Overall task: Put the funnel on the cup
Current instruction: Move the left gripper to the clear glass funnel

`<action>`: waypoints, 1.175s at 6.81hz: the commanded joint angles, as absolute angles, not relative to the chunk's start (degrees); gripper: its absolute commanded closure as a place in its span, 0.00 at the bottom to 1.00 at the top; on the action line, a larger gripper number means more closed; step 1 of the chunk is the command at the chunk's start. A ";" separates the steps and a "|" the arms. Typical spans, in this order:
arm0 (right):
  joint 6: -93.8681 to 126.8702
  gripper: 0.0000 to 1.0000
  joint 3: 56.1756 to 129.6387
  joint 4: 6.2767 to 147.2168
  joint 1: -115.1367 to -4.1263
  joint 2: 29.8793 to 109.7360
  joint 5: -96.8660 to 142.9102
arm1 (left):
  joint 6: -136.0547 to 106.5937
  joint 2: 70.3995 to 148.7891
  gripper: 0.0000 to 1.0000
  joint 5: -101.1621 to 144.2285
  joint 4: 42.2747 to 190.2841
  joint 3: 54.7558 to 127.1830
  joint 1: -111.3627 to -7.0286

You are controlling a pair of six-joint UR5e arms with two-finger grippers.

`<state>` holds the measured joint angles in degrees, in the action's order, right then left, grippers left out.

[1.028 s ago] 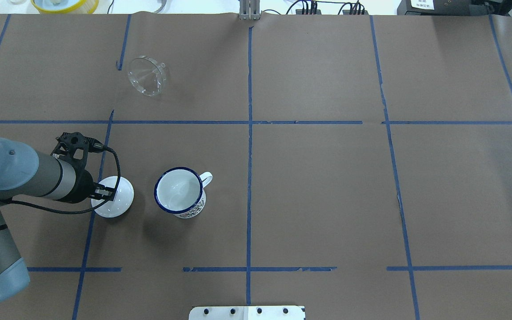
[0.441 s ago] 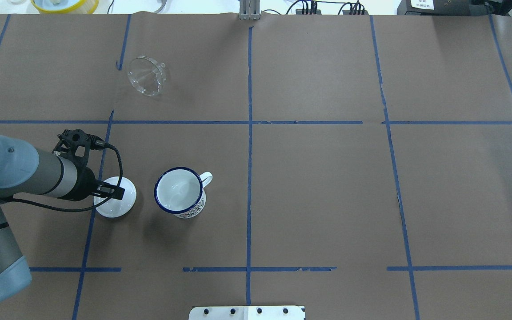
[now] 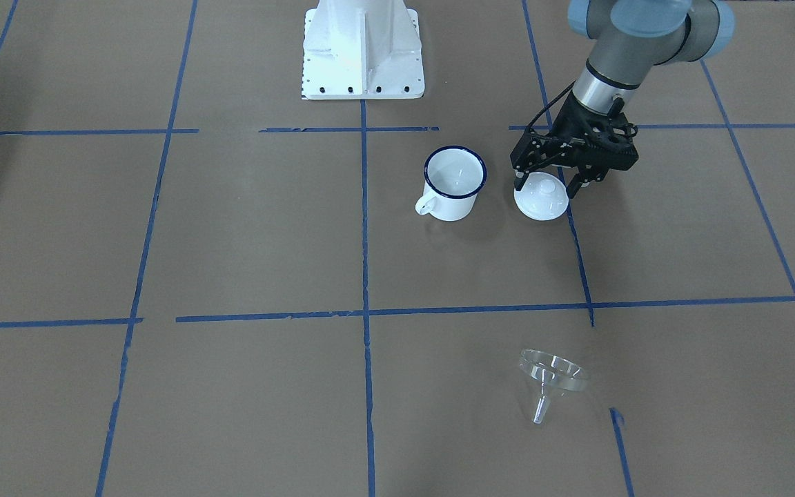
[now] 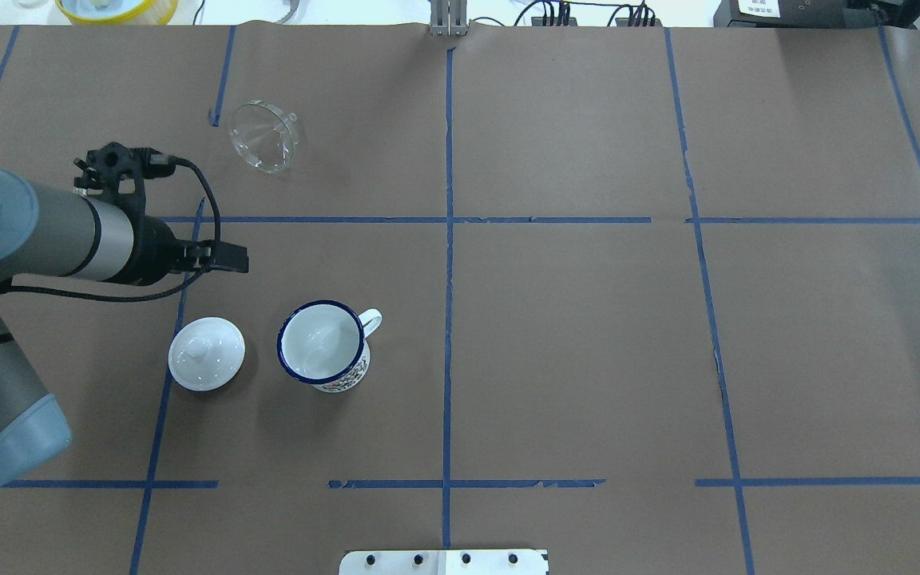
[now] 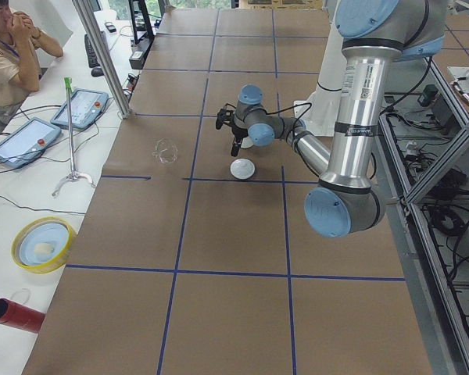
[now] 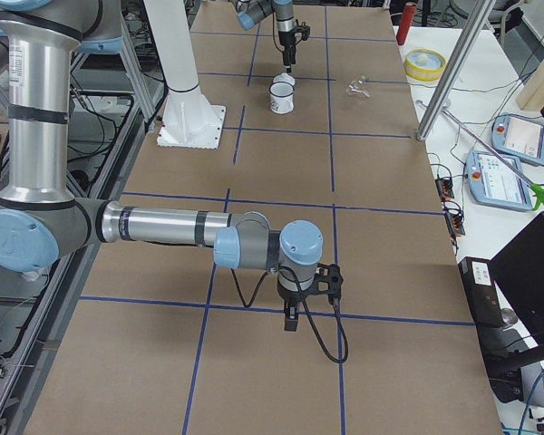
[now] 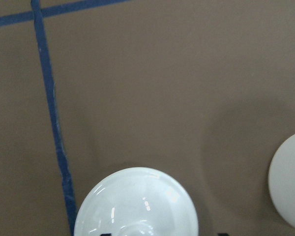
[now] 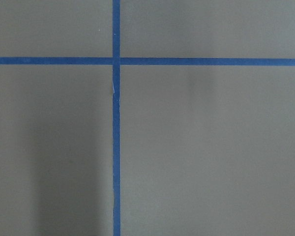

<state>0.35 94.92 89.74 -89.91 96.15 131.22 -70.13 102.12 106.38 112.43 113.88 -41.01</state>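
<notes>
Where the funnel [image 4: 264, 136] lies: tipped on its side on the table [image 4: 588, 359], well apart from the left gripper [image 3: 546, 185], out ahead of its jaws on the side away from the robot's base; nothing touches it.
How it will handle: likely light, stiff, thin clear plastic; smooth and slippery, apt to roll or skid if nudged.
Where to grip: probably across the wide rim wall, not the thin spout.
Cup [image 4: 323, 345]: upright, mouth open, just beside the jaws toward the robot's right.
Lid [image 4: 206, 354]: under the jaws, apart from the cup.
Left jaws: spread wide, empty.
Right gripper [image 6: 291, 319]: far off; jaws spread or closed, I cannot tell.
</notes>
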 commanded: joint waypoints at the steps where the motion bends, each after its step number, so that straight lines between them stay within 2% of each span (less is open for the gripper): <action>1: 0.35 0.00 94.92 89.74 -89.91 96.15 131.22 | -96.19 104.14 0.00 98.40 122.71 110.86 -42.10; 3: 0.35 0.00 94.92 89.74 -89.91 96.15 131.22 | -117.76 113.77 0.00 90.64 129.96 95.61 -41.14; 5: 0.35 0.00 94.92 89.74 -89.91 96.15 131.22 | -125.57 120.65 0.00 84.93 136.11 83.46 -40.52; 8: 0.35 0.00 94.92 89.74 -89.91 96.15 131.22 | -123.23 120.85 0.00 84.46 141.59 75.51 -42.44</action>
